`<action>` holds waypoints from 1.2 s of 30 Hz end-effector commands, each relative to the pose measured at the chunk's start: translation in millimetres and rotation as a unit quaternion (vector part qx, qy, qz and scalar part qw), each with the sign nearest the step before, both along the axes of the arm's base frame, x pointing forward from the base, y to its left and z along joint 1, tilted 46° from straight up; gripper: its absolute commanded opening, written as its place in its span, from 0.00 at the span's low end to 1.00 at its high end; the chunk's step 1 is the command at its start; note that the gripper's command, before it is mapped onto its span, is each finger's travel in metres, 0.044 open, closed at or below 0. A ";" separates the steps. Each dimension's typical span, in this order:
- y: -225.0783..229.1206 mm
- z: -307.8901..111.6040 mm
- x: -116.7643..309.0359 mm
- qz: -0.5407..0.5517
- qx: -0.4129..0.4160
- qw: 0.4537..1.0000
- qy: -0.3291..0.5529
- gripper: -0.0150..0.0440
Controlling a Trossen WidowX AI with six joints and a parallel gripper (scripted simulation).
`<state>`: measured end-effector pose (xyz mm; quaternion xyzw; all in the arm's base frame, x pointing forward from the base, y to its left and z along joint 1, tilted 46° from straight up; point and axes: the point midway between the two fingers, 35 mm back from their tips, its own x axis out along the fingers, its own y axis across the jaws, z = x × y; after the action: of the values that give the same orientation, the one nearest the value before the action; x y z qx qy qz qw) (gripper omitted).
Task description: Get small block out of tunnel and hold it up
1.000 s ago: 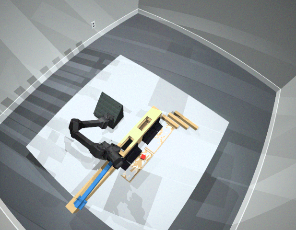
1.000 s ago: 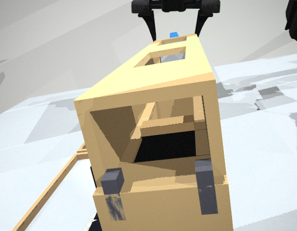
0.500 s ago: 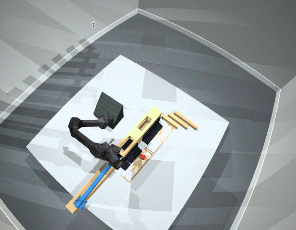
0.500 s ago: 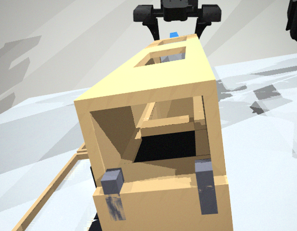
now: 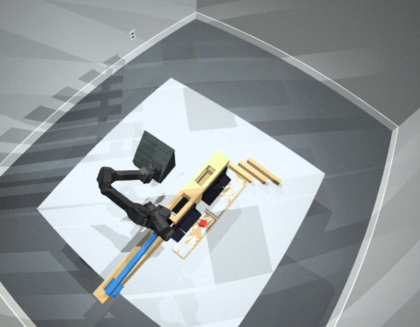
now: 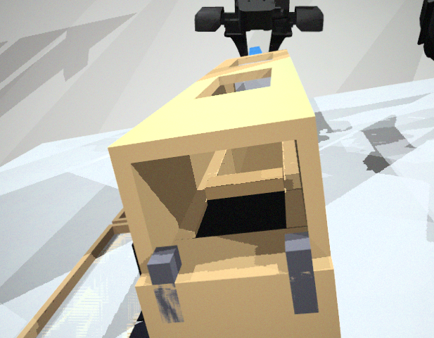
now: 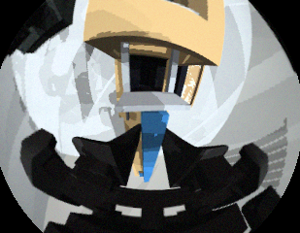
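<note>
The robot's arm [image 5: 118, 199] is matte black, with chunky angular links and a tool [image 6: 258, 50] [image 7: 150, 127] with tapering, pointed fingers.

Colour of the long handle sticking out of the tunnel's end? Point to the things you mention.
Blue [image 5: 134, 259] [image 6: 254, 50] [image 7: 153, 128] along its visible length; the top view shows it best.
</note>
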<state>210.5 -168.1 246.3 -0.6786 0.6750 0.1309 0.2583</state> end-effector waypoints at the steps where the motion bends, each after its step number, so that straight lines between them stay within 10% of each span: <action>1: -2.1 1.5 -0.1 -0.001 0.001 1.000 -0.001 0.25; 24: -49.1 44.1 -11.5 -0.001 0.004 1.000 -0.003 0.25; 36: -19.5 35.1 2.4 0.026 0.026 0.999 0.006 0.79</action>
<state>211.8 -190.8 274.8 -0.6902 0.6503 0.1680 0.2693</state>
